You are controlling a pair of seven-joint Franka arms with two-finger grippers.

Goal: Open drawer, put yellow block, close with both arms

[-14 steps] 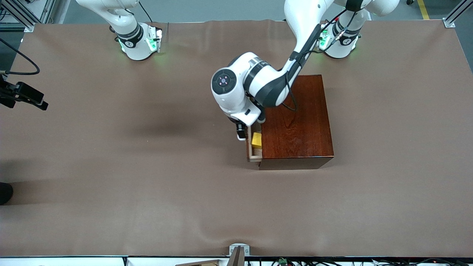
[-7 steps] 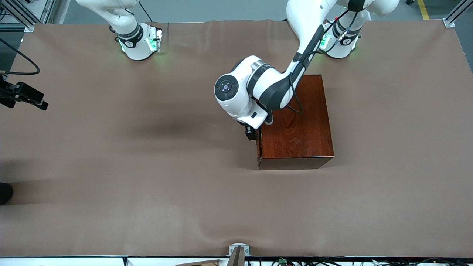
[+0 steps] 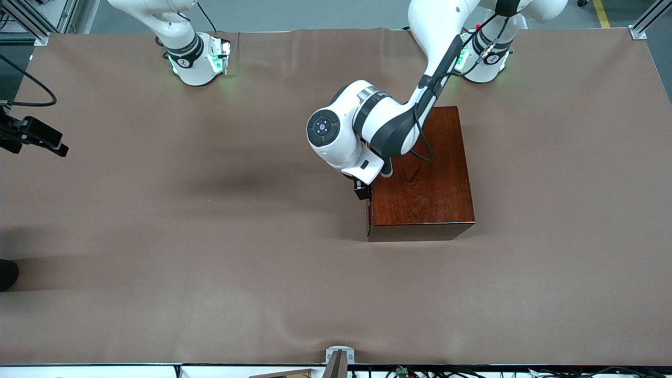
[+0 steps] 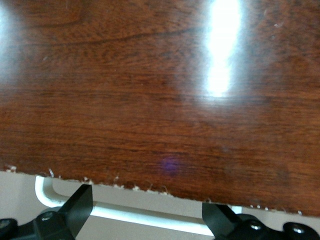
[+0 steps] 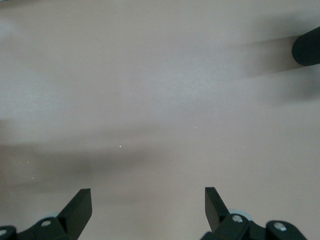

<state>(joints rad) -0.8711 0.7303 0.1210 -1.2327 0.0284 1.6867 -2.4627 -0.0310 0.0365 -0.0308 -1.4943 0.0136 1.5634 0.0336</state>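
The mahogany box (image 3: 422, 173) stands mid-table with its drawer (image 3: 368, 210) pushed flush into it. The yellow block is hidden. My left gripper (image 3: 362, 190) hangs at the drawer's front, at the edge of the box top. In the left wrist view the left gripper (image 4: 148, 202) is open, and the white handle (image 4: 125, 212) lies below it, running from one fingertip to the other, under the glossy box top (image 4: 150, 100). My right gripper (image 5: 148, 200) is open over bare brown table with nothing between its fingers; it shows at the left edge of the front view.
The brown table cover (image 3: 210, 236) stretches wide around the box. My black right gripper with its cable (image 3: 34, 136) sticks in at the right arm's end, and a dark round object (image 3: 8, 274) lies nearer the front camera there. The arm bases (image 3: 197, 58) stand along the far edge.
The drawer, part open with the yellow block showing inside, has slid fully into the box. My left gripper moved with its front toward the box. The right gripper stayed open.
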